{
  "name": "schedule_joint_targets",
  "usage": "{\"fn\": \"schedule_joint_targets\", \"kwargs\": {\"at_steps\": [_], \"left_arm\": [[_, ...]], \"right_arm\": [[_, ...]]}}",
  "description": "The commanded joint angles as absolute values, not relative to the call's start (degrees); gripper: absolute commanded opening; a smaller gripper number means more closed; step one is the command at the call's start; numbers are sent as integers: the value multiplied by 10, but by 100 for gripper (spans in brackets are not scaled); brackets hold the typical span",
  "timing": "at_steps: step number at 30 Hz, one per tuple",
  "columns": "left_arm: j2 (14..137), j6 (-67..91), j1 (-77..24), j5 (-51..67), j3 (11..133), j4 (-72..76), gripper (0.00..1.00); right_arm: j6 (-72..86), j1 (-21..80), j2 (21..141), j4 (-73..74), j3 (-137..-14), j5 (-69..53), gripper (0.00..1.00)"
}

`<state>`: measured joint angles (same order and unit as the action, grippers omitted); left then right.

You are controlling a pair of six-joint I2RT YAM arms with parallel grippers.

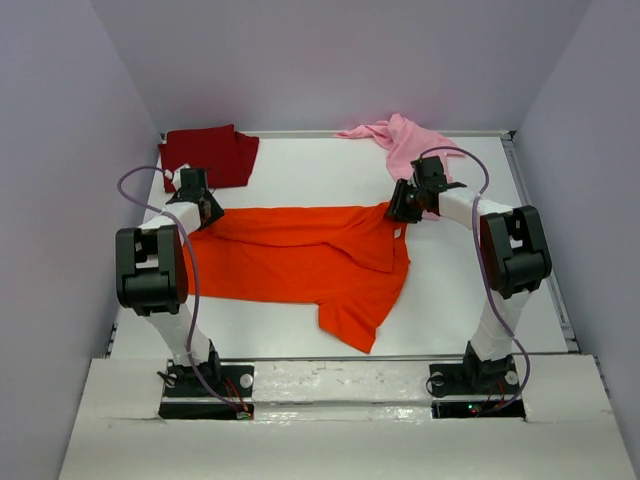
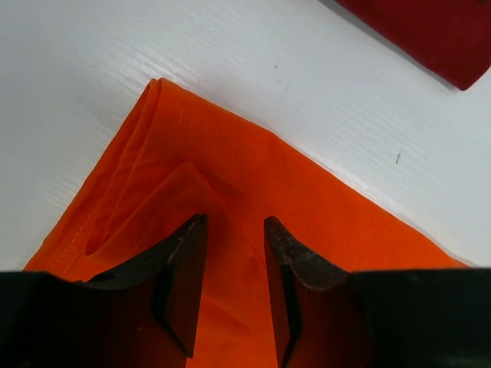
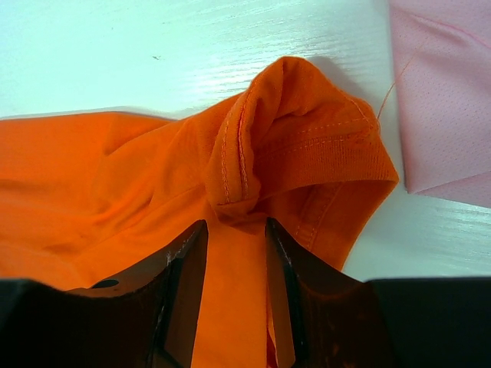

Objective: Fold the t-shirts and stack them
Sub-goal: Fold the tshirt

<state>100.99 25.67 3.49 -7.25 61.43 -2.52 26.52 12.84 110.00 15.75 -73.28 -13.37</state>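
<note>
Top external: orange tee lies mid-bench, spread wide left to right, with a loose flap hanging toward the near edge. The red tee sits folded at far left and the pink tee lies crumpled at far right. The bench is plain white. Left fingers straddle the orange tee's far-left corner where the cloth is doubled; can't tell if they're pinching it or just over it. Right fingers are at the far-right corner by the ribbed collar, with cloth bunched up between them, so that reads as a grasp on the orange tee. The fabric looks light, limp and thin, and I'd expect it to sag and drag. Best holds are probably the stitched hems, doubled corners or collar rib, taken at two corners together. A small white label shows on the orange tee, but no brand or readable writing anywhere.
</note>
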Motion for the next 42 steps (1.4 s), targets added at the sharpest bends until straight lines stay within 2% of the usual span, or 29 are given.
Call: {"fn": "schedule_joint_targets", "kwargs": {"at_steps": [1, 5, 8, 9, 11, 16, 27, 37, 42], "left_arm": [[1014, 253, 38, -109, 638, -5, 45], [1026, 245, 38, -133, 643, -15, 44], [1037, 242, 38, -145, 647, -31, 35], [1038, 240, 38, -149, 648, -39, 26], [1038, 239, 38, -151, 643, -45, 17], [1042, 229, 38, -158, 645, -54, 1], [963, 222, 38, -156, 629, -82, 0], [833, 243, 38, -80, 559, -115, 0], [829, 236, 38, -77, 580, -111, 2]], "right_arm": [[253, 132, 1098, 131, -739, -126, 42], [253, 132, 1102, 132, -743, -123, 41], [252, 132, 1104, 133, -745, -122, 41], [252, 132, 1102, 134, -745, -119, 41], [254, 132, 1101, 134, -744, -117, 41], [255, 132, 1099, 134, -744, -115, 41], [256, 132, 1100, 134, -745, -114, 40], [259, 132, 1098, 134, -751, -122, 40], [263, 132, 1096, 133, -748, -133, 40]]}}
